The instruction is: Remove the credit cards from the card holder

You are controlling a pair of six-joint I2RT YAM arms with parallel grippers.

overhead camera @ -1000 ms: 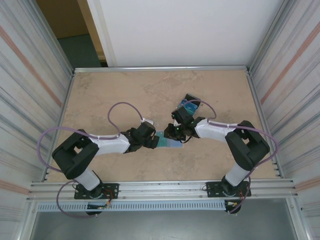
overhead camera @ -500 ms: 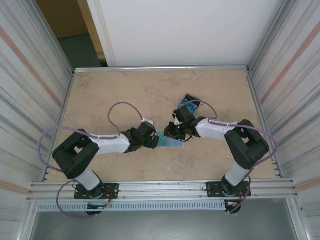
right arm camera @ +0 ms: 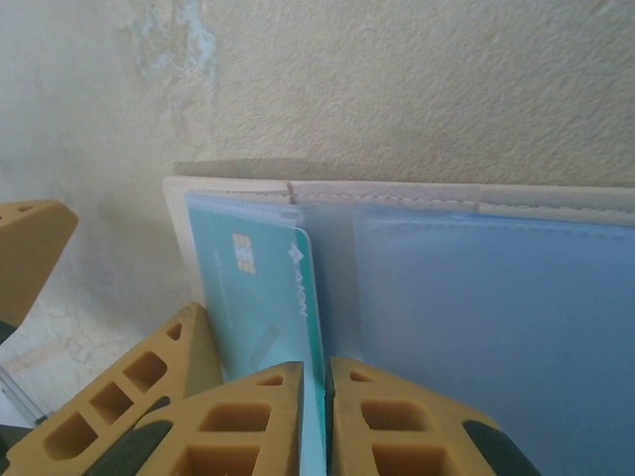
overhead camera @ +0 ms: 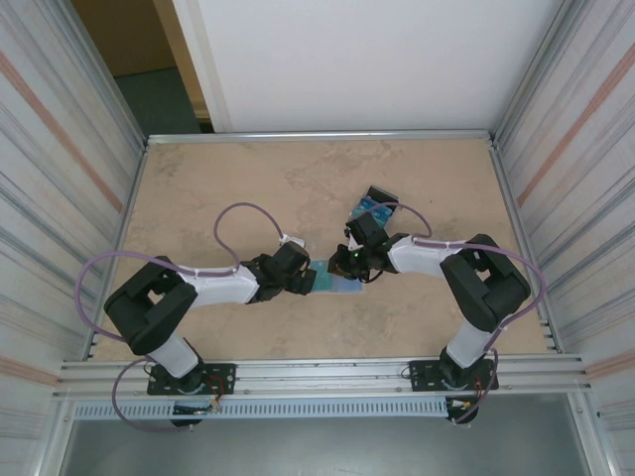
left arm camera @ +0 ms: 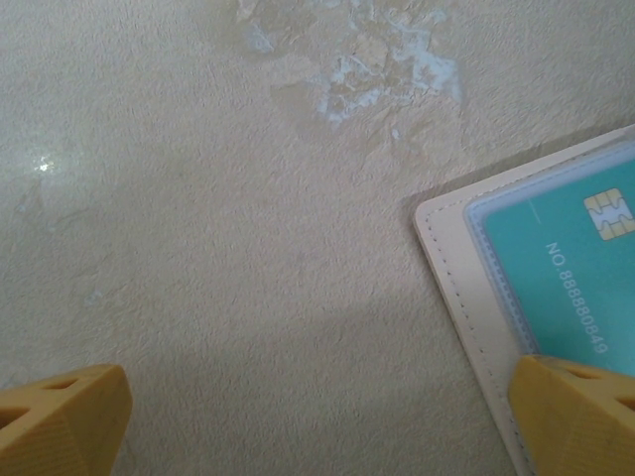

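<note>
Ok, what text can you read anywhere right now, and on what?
"NO 888880849", last digits uncertain: on the teal credit card inside the card holder.
White print along that card, right wrist view: too blurred.
Loose cards farther back: too small.

Marbled beige worktop [overhead camera: 198, 178]. Both arms reach inward and meet just below frame centre. Card holder [overhead camera: 334, 283] lies flat there, pale blue and teal showing. Left claw [overhead camera: 303, 282] at its left end; right claw [overhead camera: 348, 265] over its upper right edge. Loose credit cards [overhead camera: 378, 207], blue and dark, lie above and right, apart from the holder.
</note>
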